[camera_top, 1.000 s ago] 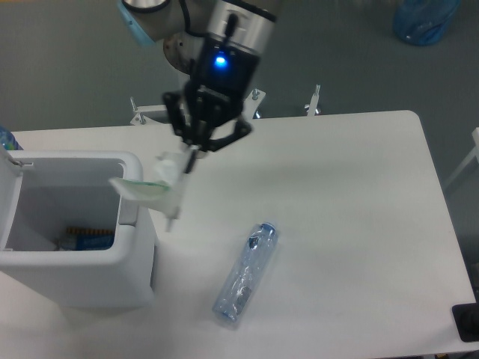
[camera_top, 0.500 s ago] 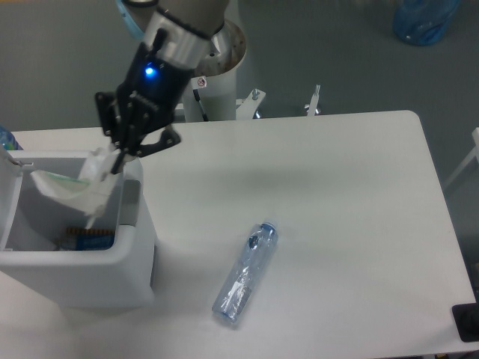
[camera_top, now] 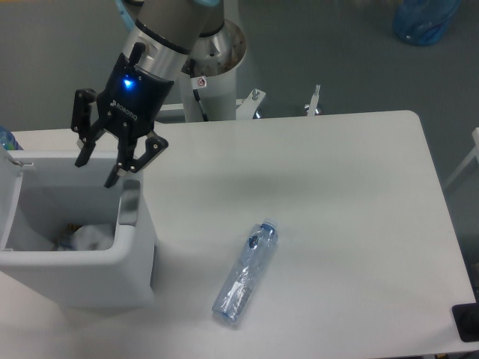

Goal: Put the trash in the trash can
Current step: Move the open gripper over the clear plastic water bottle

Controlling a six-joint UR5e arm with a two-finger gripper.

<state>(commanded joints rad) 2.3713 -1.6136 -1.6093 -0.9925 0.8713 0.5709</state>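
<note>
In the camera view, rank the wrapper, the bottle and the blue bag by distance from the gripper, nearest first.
1. Wrapper: inside the trash can, just below the open gripper.
2. Bottle: lying on the table, toward the front, off to the gripper's side.
3. Blue bag: on the floor beyond the table's far corner.

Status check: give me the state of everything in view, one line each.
gripper: open, empty, above the bin opening.
trash can: lid open.
wrapper: crumpled, lying inside the bin.
bottle: crushed, capped, lying on its side on the table.
</note>
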